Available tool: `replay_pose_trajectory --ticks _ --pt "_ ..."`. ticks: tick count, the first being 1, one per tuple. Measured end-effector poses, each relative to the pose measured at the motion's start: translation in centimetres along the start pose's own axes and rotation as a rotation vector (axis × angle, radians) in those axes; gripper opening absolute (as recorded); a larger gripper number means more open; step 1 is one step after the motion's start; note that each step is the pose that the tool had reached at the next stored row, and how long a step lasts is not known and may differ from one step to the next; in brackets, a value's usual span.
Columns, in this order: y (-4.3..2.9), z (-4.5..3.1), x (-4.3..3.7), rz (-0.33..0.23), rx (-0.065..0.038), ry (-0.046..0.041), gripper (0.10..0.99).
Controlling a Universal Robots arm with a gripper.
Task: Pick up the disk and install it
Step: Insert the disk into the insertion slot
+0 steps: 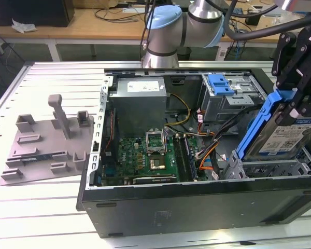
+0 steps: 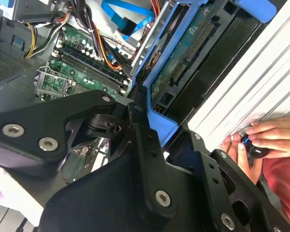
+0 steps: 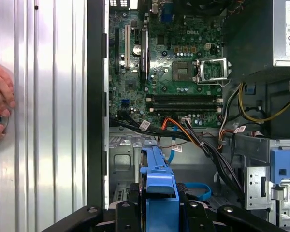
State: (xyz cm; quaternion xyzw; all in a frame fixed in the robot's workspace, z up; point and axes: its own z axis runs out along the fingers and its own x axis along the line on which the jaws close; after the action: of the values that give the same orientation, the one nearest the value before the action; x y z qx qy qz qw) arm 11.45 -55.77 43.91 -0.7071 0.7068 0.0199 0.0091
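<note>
Gripper (image 1: 294, 106): the black metal fingers are clenching the disk (image 1: 285, 136) by its blue plastic carrier. In both wrist views the fingers are pressing on either side of the carrier's blue rim (image 3: 159, 191), and the second wrist view is showing the gripper (image 2: 152, 123) closed on that rim.

The disk is hanging tilted, with its upper edge leaning toward the exterior view's right, above the near right corner of the open computer case (image 1: 197, 210). Its flat silver face with the blue-and-white label is facing the exterior camera. Its underside, a green circuit board (image 2: 195, 46), is showing in the second wrist view. Its lower edge is sitting just over a grey perforated metal drive cage (image 1: 269, 168); I cannot tell whether the two are touching.

Inside the black sheet-metal case, a green motherboard (image 1: 150, 155) is lying flat and a grey boxy power supply (image 1: 140, 98) is standing at the far side. Orange and black cables (image 3: 183, 128) are running between them. A second blue plastic bracket (image 1: 220, 84) is sitting atop a far grey cage.

The case is resting on a ribbed metal table (image 1: 41, 207). A grey moulded fixture (image 1: 46, 140) is lying well apart at the exterior view's left.

A person's hand (image 2: 266, 137) is resting on the table beside the case.
</note>
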Motion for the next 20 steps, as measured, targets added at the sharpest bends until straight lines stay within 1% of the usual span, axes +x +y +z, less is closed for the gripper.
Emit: replay_pose_trajectory --ticks 8,12,20 --pt "-0.01 0.64 0.02 0.000 0.000 0.0000 0.369" --pt "-0.02 1.35 0.06 0.000 0.000 0.0000 0.369" --pt "-0.03 2.25 0.09 0.000 0.000 0.0000 0.369"
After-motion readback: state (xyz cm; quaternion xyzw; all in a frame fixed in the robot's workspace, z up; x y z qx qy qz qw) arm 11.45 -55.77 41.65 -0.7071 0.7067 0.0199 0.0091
